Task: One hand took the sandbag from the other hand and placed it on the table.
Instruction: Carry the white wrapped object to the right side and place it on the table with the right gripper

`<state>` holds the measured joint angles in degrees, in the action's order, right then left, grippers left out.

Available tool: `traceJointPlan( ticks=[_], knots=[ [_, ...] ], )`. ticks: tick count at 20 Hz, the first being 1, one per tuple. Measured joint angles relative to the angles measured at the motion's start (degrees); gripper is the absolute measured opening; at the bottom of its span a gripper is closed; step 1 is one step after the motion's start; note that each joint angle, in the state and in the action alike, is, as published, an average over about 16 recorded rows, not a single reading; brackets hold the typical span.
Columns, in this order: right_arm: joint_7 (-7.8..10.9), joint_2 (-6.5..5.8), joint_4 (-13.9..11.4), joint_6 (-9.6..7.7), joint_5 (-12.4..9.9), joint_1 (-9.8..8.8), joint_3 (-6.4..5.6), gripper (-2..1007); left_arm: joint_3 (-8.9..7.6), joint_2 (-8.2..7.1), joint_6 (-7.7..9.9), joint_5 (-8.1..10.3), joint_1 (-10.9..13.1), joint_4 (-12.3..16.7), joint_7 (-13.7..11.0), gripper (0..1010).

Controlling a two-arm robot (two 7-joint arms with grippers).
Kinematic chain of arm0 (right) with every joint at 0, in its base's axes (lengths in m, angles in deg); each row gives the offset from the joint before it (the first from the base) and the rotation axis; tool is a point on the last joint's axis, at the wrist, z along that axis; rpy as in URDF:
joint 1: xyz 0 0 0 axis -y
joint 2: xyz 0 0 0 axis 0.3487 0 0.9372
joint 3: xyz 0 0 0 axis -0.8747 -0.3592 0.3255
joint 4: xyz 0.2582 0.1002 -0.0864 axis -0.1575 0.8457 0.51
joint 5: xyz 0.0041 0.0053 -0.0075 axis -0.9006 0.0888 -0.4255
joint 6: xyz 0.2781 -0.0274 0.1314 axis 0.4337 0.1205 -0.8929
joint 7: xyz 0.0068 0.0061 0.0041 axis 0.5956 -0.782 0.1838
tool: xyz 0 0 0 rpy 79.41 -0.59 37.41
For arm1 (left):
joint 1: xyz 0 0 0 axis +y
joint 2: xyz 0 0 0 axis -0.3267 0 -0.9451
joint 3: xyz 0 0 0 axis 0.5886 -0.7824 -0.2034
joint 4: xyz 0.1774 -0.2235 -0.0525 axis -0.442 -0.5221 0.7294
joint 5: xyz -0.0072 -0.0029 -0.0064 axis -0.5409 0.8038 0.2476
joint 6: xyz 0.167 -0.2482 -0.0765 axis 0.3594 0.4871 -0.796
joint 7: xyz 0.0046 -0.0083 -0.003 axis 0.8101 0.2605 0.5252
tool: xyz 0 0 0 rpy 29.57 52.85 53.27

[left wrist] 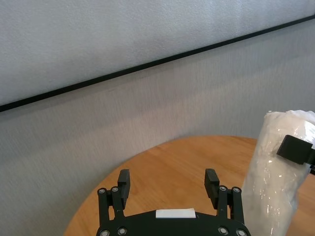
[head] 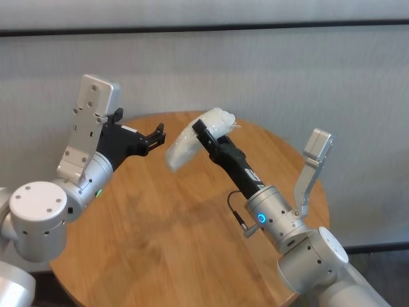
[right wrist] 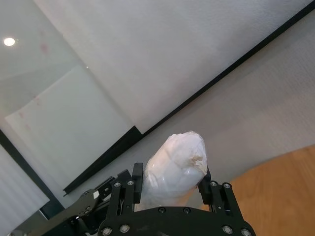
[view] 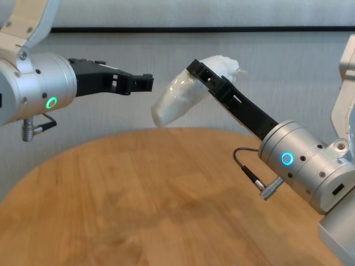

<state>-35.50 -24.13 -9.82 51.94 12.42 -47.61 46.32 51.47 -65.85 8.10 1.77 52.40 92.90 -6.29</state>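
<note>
The white lumpy sandbag (head: 184,149) hangs tilted in the air above the round wooden table (head: 160,224). My right gripper (head: 206,130), the one with the blue ring, is shut on the bag's upper part (right wrist: 174,157), its fingers pressed on either side. My left gripper (head: 156,137), with the green ring, stands open and empty just left of the bag, a small gap apart (view: 145,81). In the left wrist view the sandbag (left wrist: 273,172) shows beside the open left gripper (left wrist: 167,179), with one black right fingertip (left wrist: 295,150) on it.
A pale grey wall with a dark horizontal stripe (head: 204,29) stands close behind the table. The tabletop (view: 138,194) below both grippers shows only bare planks and the arms' shadows.
</note>
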Motion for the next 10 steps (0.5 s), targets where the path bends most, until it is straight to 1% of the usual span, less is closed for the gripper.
traceJointPlan(
  ticks=[5, 10],
  knots=[
    [-2.03, -0.77, -1.7, -0.89, 0.9, -0.71, -0.02, 659, 0.1, -0.07, 0.06, -0.05, -0.1, -0.1, -0.1, 1000],
    [-5.11, -2.06, -4.4, -2.64, 2.1, -1.79, -0.13, 659, 0.04, -0.26, -0.22, 0.17, 0.0, 0.0, -0.2, 1000]
  ],
)
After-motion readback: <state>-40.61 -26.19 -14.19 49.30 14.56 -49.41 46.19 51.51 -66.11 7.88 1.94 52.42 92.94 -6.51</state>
